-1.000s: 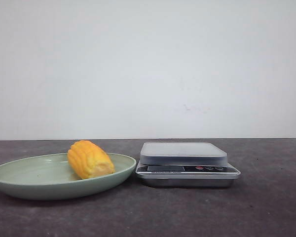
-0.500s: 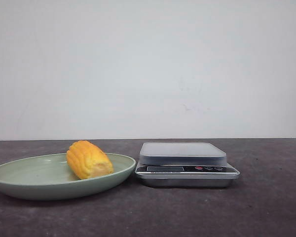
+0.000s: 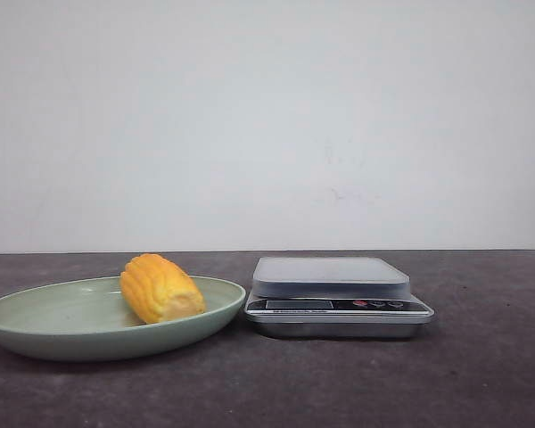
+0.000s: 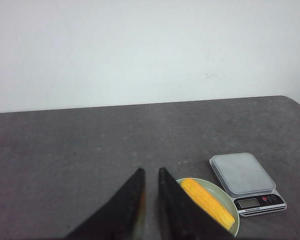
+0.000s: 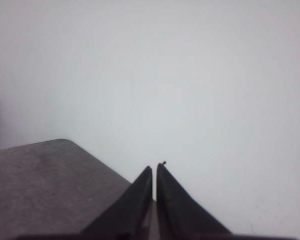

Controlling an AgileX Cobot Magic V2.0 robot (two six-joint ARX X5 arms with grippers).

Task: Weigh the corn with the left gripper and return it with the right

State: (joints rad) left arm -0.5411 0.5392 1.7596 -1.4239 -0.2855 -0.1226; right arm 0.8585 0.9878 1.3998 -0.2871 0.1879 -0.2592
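Note:
The corn (image 3: 160,287), a stubby yellow-orange cob piece, lies on its side in the right part of the green plate (image 3: 45,337). The grey kitchen scale (image 3: 331,276) stands just right of the plate, with nothing on its platform. Neither gripper shows in the front view. In the left wrist view my left gripper (image 4: 150,171) is empty, its jaws close together with a narrow slit, and it hangs high above the table, short of the corn (image 4: 205,201), the plate (image 4: 219,192) and the scale (image 4: 242,172). My right gripper (image 5: 154,167) is shut and empty, facing the white wall.
The dark grey table (image 3: 481,374) carries the plate and the scale. A white wall (image 3: 267,125) stands behind it. In the right wrist view a rounded table corner (image 5: 65,142) shows beside the gripper.

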